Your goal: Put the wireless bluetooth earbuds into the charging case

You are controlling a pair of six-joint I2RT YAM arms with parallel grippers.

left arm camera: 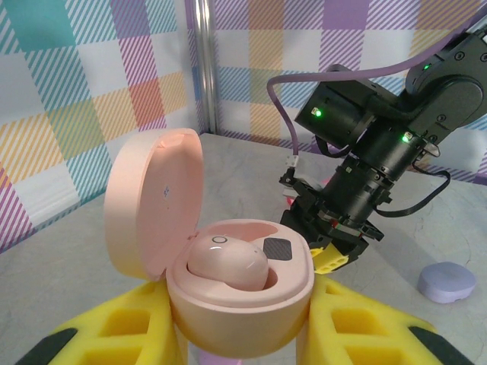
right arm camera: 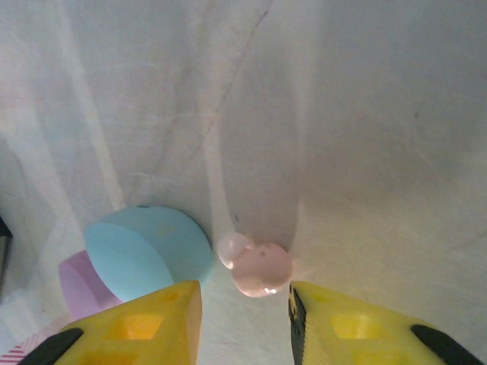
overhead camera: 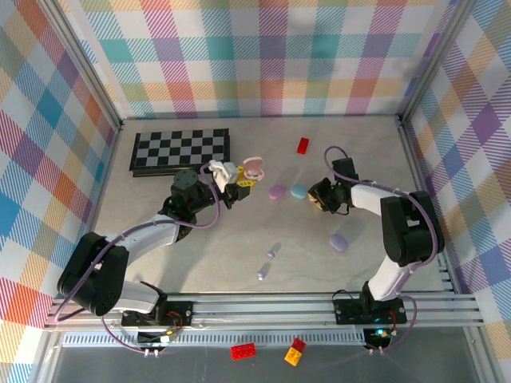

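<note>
Pink earbud is framed between the parted jaws of the right pincer — open case is clasped by the left pincer.

Left gripper clamped on pink case, yellow fingers either side. Lid swung open to tool's left. One pink earbud seated in left well (right well shows a dark pad). Right gripper ahead, past the case, tips down. Purple case ahead-right on table.
</note>
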